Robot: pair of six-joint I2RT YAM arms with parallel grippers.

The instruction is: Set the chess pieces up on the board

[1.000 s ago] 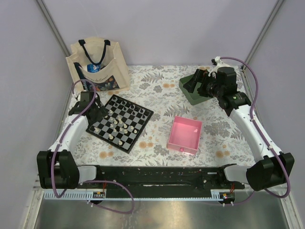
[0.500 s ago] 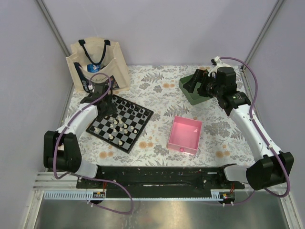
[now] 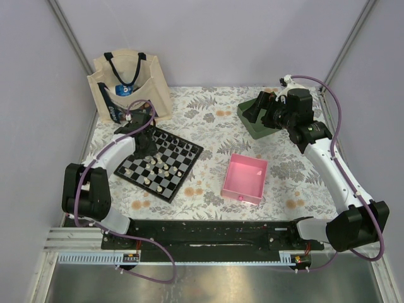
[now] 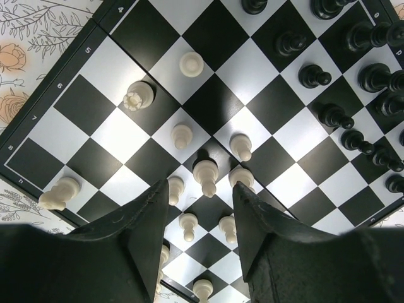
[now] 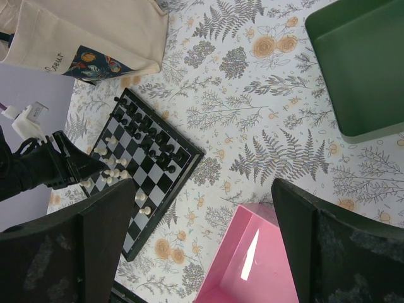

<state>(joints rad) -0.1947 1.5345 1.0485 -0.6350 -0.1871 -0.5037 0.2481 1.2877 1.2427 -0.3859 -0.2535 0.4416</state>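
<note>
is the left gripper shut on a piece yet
Open: the left gripper has its jaws apart, a white piece between them, gaps on both sides.

Along one border of the board (image 4: 74,67) run the white digits 4, 5, 6, 7 and 8, with what may be an h round the corner; the bag (image 5: 95,31) bears cursive lettering that reads in part "Coeur".

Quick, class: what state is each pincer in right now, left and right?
Left pincer: open above the black-and-white checkered chessboard, holding nothing.
Right pincer: wide open, empty.
</note>
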